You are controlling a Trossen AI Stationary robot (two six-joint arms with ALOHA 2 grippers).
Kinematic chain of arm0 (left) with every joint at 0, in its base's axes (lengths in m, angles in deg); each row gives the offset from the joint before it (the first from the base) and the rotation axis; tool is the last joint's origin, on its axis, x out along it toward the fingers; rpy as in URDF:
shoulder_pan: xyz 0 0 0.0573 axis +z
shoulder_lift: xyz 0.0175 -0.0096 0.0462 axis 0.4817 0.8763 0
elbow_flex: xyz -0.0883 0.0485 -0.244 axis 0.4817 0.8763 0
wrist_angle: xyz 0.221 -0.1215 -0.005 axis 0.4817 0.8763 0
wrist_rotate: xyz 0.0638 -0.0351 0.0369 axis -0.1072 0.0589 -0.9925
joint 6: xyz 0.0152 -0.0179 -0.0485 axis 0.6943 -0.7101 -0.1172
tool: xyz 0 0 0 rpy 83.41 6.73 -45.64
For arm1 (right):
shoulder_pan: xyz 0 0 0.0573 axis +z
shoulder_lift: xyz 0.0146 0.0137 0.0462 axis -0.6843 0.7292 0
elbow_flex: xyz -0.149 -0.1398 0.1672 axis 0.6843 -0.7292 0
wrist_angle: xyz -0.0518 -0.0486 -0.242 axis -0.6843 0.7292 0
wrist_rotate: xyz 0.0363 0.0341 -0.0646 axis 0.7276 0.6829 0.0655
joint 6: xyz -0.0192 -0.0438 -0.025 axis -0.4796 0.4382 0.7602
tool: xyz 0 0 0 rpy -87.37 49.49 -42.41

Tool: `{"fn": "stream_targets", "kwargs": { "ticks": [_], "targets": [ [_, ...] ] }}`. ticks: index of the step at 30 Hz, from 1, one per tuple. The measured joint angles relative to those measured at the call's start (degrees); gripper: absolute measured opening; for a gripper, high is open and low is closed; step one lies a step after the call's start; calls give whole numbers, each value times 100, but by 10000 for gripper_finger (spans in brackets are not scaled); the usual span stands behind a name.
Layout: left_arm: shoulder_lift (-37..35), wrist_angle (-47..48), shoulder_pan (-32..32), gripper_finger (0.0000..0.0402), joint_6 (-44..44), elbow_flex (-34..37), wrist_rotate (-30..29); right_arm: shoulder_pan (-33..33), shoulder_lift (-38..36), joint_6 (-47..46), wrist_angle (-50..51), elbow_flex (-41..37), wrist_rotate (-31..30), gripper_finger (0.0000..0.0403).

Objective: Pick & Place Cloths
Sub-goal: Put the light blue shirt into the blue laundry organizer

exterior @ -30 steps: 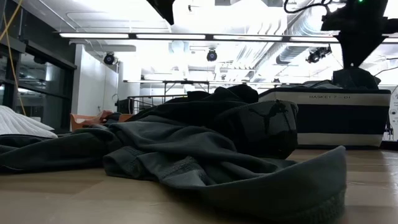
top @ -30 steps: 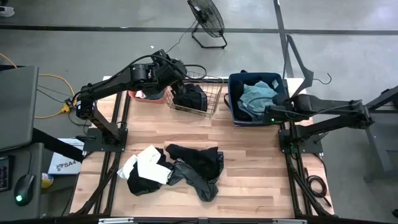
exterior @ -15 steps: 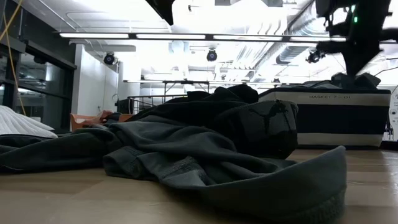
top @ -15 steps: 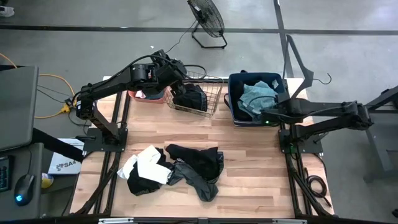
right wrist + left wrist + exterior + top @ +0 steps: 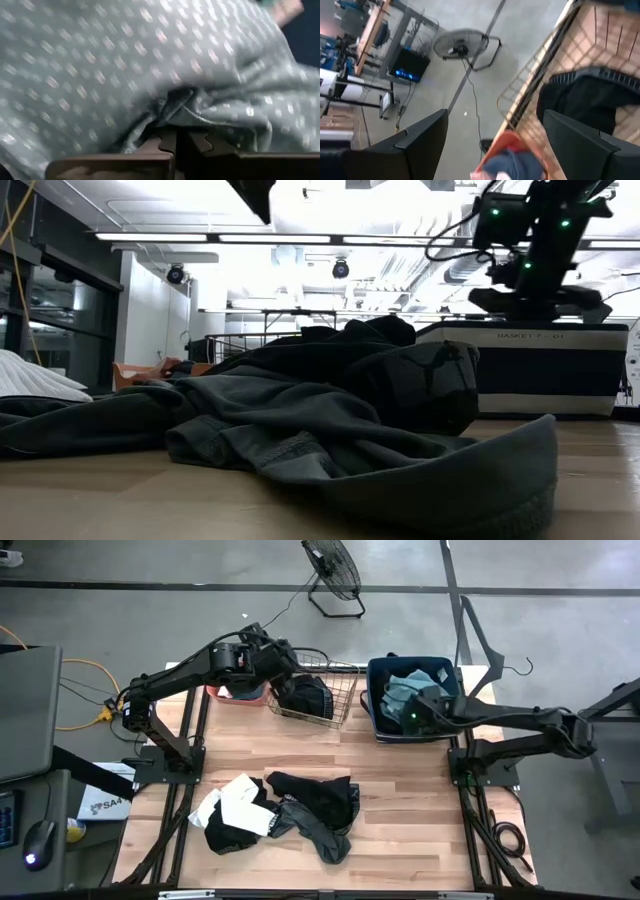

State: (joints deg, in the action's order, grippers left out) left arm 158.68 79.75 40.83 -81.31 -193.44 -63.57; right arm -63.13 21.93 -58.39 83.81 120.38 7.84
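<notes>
Right gripper reaches into the dark blue bin, its jaws pinched on the teal cloth, while the left gripper hangs open over the wire basket.

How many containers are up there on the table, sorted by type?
Wire basket: 1
Coral tub: 1
Blue bin: 1
Total: 3
</notes>
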Motion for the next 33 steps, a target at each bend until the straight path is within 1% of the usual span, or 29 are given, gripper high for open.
{"fn": "stream_targets", "kwargs": {
  "ticks": [3,6,9,12,17,19,21,25,28,33],
  "targets": [
    [0,457,0,322,-263,0,61,-88,24,424,-311,0,48,2],
    [0,810,0,322,-449,0,382,-87,-20,727,-437,0,48,7],
    [0,880,-4,322,-482,0,732,-87,-66,963,-428,2,50,27],
    [0,826,-4,322,-482,0,985,-81,-161,1048,-405,2,51,63],
    [0,768,-4,322,-465,0,1222,-81,-426,1206,-431,2,57,144],
    [-9,622,-4,322,-457,125,1317,-81,-582,1317,-450,2,95,176],
    [-29,447,-3,322,-455,408,1447,-81,-771,1350,-477,2,167,205],
    [-186,-92,-4,322,-355,1365,1780,-81,-1149,1439,-488,2,387,246],
    [-302,-666,-11,322,-206,2266,2289,-70,-1420,1503,-531,4,615,261],
    [-420,-1875,-83,322,197,3594,3595,-63,-1769,1782,-576,4,787,262]
  ]
}}
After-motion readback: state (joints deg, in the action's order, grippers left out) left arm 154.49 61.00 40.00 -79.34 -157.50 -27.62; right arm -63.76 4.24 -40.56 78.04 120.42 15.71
